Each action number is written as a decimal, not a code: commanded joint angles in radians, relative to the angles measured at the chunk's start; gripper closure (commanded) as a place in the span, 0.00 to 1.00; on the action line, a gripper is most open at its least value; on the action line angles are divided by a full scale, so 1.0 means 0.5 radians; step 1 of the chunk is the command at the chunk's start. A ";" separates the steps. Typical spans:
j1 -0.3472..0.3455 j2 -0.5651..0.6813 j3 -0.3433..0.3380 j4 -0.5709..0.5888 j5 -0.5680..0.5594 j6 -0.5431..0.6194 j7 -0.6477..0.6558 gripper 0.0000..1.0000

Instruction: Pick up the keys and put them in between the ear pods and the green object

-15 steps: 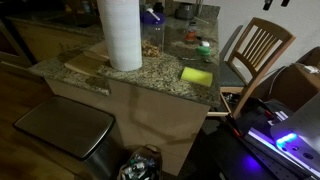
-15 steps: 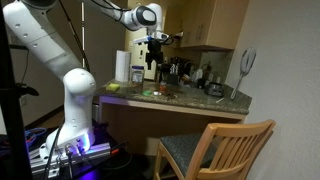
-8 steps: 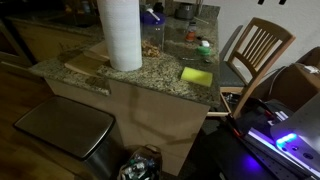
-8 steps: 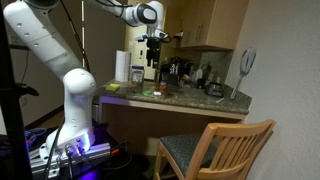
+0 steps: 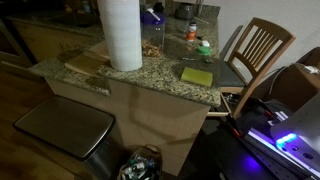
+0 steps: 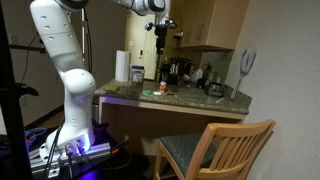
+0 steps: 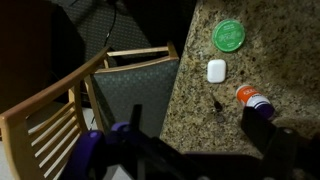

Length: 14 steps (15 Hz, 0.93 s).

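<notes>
In the wrist view a round bright green object (image 7: 228,35) lies on the granite counter (image 7: 190,120). The white ear pods case (image 7: 215,71) lies just below it. A small dark item, apparently the keys (image 7: 216,103), lies on the counter on the other side of the case, next to an orange and white bottle (image 7: 255,100). My gripper (image 7: 200,125) is open and empty, its dark fingers wide apart well above the counter. In an exterior view the gripper (image 6: 160,42) hangs high over the counter.
A yellow sponge (image 5: 197,76), a paper towel roll (image 5: 122,35) and a wooden board (image 5: 85,63) sit on the counter. A wooden chair (image 5: 255,50) stands at the counter's edge, also in the wrist view (image 7: 120,90). A bin (image 5: 65,130) stands below.
The arm has risen, lifting the open gripper higher above the counter. The objects on the counter have not moved.
</notes>
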<state>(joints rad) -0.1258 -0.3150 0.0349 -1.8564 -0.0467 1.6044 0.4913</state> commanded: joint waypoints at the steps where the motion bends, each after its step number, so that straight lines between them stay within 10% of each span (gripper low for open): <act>1: 0.019 0.020 -0.016 0.024 -0.005 -0.012 0.004 0.00; 12: 0.087 0.500 -0.006 -0.254 0.029 0.588 1.297 0.00; 14: 0.111 0.533 -0.021 -0.181 0.011 0.482 1.173 0.00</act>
<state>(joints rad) -0.0925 -0.0485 0.0465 -1.9490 -0.0404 1.8480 1.0773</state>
